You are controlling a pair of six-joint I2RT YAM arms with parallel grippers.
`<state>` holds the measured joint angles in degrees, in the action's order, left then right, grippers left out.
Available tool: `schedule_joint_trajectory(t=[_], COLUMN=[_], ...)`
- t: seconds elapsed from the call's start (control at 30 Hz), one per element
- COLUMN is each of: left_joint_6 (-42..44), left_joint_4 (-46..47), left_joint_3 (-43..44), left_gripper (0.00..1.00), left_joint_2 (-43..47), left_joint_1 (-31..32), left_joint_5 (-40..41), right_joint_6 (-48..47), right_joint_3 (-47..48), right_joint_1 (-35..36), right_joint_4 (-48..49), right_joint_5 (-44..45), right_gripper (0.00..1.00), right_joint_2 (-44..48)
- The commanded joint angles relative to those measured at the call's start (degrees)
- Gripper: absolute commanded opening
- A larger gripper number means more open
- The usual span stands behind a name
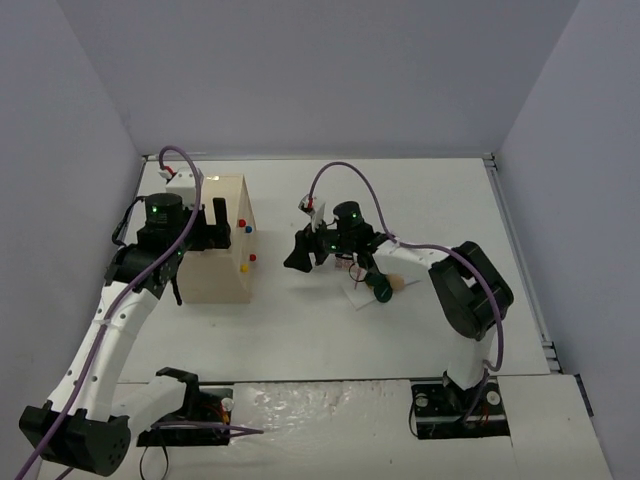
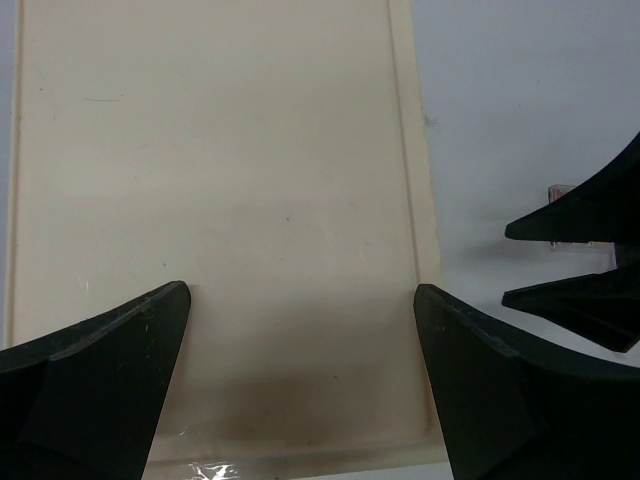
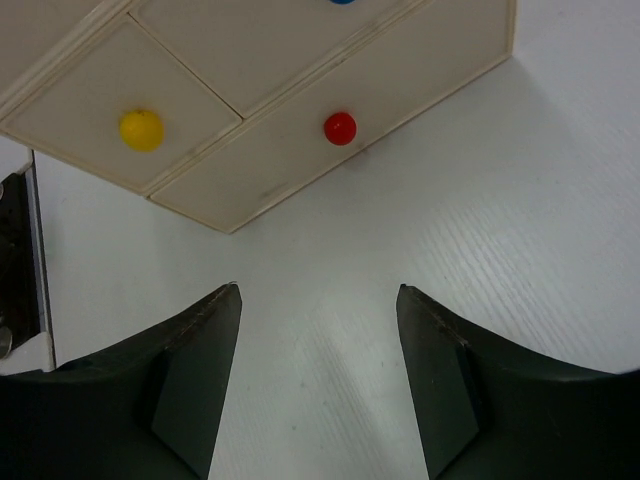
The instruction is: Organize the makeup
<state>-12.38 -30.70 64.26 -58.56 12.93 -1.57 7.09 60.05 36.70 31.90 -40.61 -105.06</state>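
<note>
The right gripper (image 3: 319,295) hangs part-open and empty over the table (image 1: 300,330), facing the cream box (image 3: 250,90) with its drawers shut; the left gripper (image 2: 300,292), open and empty, hovers above the box top; the makeup (image 1: 377,283) lies heaped beside the right arm, apparently all unsorted

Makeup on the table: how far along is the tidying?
Nothing looks put away: the makeup lies in a cluster by the right arm, and the box shows only shut drawers. In hand: the right end effector, empty, points at the drawers; the left end effector hovers empty over the box. Everything is left.
</note>
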Motion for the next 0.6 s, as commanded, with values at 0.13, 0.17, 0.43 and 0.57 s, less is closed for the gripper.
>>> schedule_joint_trajectory(t=[0.13, 0.17, 0.43, 0.57], left_joint_6=[-1.89, -1.95, -2.45, -2.56], left_joint_4=[4.61, 4.43, 4.22, 4.37], left_joint_3=[-0.91, -0.97, -1.18, -1.24], left_gripper=[0.93, 0.93, 0.93, 0.93], left_joint_2=[1.03, 0.91, 0.29, 0.37], left_joint_1=[-1.27, -1.33, -1.71, -2.17], left_joint_5=[-1.47, -1.59, -2.24, -2.86], right_joint_6=[-2.96, -2.96, -4.36, -4.80], right_joint_3=[7.71, 8.60, 15.82, 19.33], right_joint_1=[1.71, 1.71, 2.26, 2.76], right_joint_4=[20.38, 21.69, 22.19, 20.54], right_joint_5=[-7.47, -8.12, -10.51, -11.59], right_gripper=[0.58, 0.57, 0.54, 0.53], right_joint_2=[-10.66, -12.56, -19.08, -21.70])
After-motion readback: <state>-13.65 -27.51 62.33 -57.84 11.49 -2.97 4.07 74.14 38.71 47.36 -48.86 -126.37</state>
